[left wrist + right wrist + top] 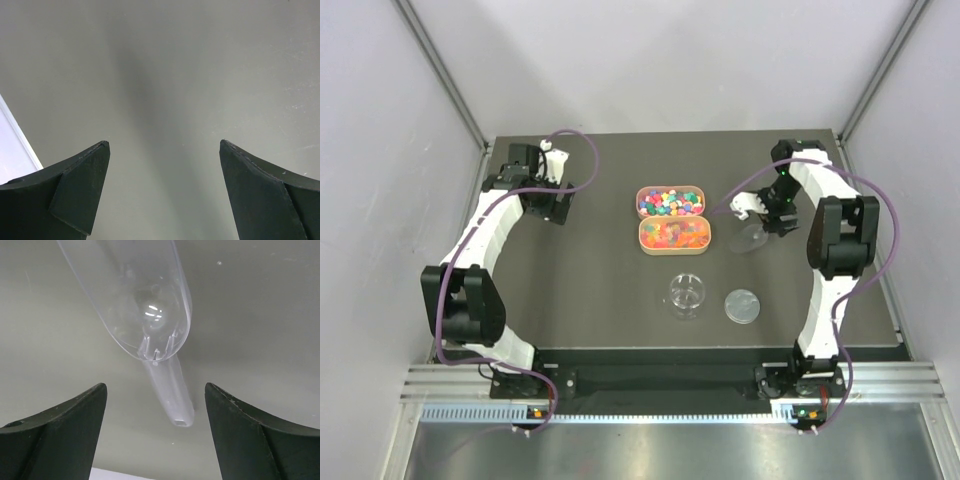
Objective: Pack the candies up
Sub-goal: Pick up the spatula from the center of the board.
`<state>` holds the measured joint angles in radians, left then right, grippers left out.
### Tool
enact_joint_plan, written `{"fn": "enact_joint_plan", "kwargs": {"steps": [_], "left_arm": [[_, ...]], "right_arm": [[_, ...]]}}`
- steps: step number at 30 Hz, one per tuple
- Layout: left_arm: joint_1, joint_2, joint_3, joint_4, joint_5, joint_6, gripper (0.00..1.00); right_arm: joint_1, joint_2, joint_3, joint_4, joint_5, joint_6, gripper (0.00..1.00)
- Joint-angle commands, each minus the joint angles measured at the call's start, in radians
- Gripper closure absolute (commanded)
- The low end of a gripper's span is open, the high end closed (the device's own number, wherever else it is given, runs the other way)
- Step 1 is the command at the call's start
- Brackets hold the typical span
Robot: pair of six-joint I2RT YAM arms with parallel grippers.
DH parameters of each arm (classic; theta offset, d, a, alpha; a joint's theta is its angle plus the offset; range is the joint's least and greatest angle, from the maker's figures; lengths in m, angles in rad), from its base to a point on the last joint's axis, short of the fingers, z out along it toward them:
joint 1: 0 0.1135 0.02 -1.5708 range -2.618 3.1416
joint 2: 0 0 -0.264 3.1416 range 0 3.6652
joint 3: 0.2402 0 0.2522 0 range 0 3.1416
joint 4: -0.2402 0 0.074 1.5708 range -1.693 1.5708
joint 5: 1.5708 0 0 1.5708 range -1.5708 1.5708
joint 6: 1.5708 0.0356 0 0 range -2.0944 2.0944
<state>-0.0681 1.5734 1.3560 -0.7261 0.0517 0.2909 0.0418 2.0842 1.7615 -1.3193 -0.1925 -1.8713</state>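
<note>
- Right gripper (155,385) hangs spread over the clear scoop (145,325), whose handle points back between the jaws.
- Left gripper (165,142), spread and empty, sits farther from the candies (672,203).

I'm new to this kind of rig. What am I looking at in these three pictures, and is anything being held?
Two robot arms stand at the near edge of the table, each ending in a two-finger gripper. The wide picture comes from a camera overhead; the other two from cameras on the wrists, their dark fingers showing at the bottom. On it lie a two-compartment tray of candies, a clear round jar, a round lid beside it, and a clear plastic scoop. The left gripper is open over bare table. The right gripper is open, the scoop's handle lying between its fingers, not gripped. Nothing is held.
</note>
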Motion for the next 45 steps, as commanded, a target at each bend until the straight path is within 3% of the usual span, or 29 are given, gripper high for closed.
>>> {"fn": "enact_joint_plan", "kwargs": {"steps": [1, 13, 27, 30, 31, 34, 37, 42, 45], "left_arm": [[0.001, -0.026, 0.005, -0.009, -0.003, 0.011, 0.05], [0.001, -0.009, 0.043, -0.009, -0.004, 0.022, 0.05], [0.001, 0.004, 0.051, -0.009, 0.03, 0.021, 0.05], [-0.001, 0.011, 0.061, -0.007, 0.048, 0.017, 0.05], [-0.001, 0.014, 0.066, -0.009, 0.056, 0.014, 0.06], [-0.012, 0.019, 0.1, -0.015, 0.089, 0.008, 0.06], [-0.053, 0.022, 0.169, -0.032, 0.163, 0.014, 0.06], [-0.191, 0.075, 0.343, -0.012, 0.291, -0.012, 0.06], [-0.24, 0.143, 0.455, 0.054, 0.428, -0.178, 0.07]], "right_arm": [[-0.017, 0.017, 0.02, 0.006, 0.01, 0.003, 0.23], [-0.023, 0.033, -0.03, 0.137, 0.036, 0.044, 0.42], [-0.033, 0.04, -0.077, 0.221, 0.061, 0.123, 0.52], [-0.069, 0.034, -0.092, 0.235, 0.07, 0.129, 0.62], [-0.071, 0.027, -0.091, 0.239, 0.07, 0.133, 0.7], [-0.072, 0.001, -0.056, 0.239, 0.062, 0.179, 0.88], [-0.072, -0.056, 0.013, 0.215, 0.036, 0.244, 0.97], [-0.01, -0.2, 0.125, 0.164, -0.019, 0.337, 1.0], [0.056, -0.265, 0.165, 0.163, -0.031, 0.383, 1.0]]}}
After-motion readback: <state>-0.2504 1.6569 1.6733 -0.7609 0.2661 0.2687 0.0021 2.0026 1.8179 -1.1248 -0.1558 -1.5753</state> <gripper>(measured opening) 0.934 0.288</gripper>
